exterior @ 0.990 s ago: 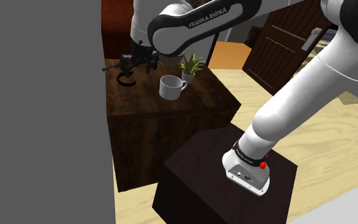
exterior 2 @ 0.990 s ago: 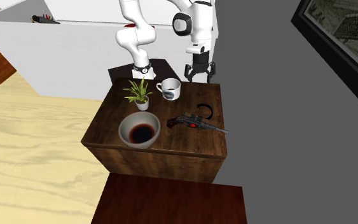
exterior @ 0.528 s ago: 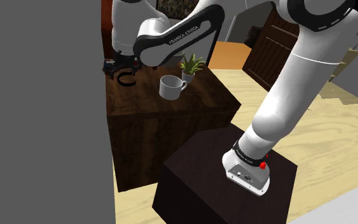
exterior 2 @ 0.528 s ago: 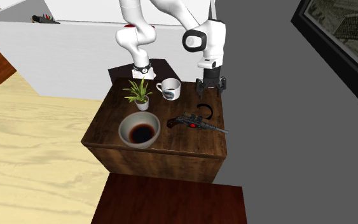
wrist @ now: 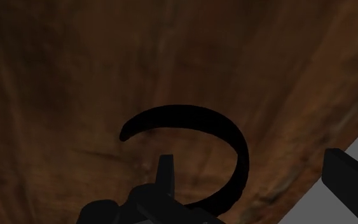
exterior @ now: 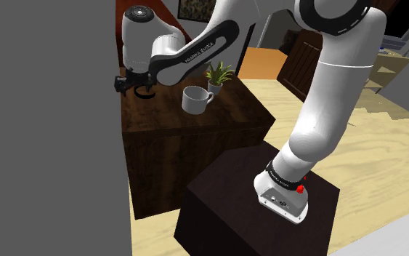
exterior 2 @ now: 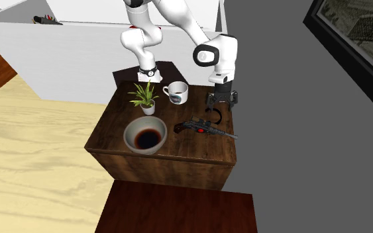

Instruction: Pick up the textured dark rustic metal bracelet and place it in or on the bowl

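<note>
Gripper (exterior 2: pixel 219 106) low beside white mug (exterior 2: pixel 176 93), fingers (wrist: pixel 165 175) spread apart, clasping nothing. Black open-ring bracelet (wrist: pixel 190 109) flat on wooden table (exterior 2: pixel 198 151) near mug, one side of arc between fingers.

My all-black end effector (exterior 2: pixel 219 110) on my white arm with dark joints (exterior 2: pixel 226 53), solid black crescent-shaped bracelet (wrist: pixel 190 113), dark brown wood-grained worktop (exterior 2: pixel 198 148) with reddish streaks, pale grey round bowl (exterior 2: pixel 134 147) with dark red-brown centre, white mug (exterior 2: pixel 175 93), green-leaved plant in white pot (exterior 2: pixel 146 99)
</note>
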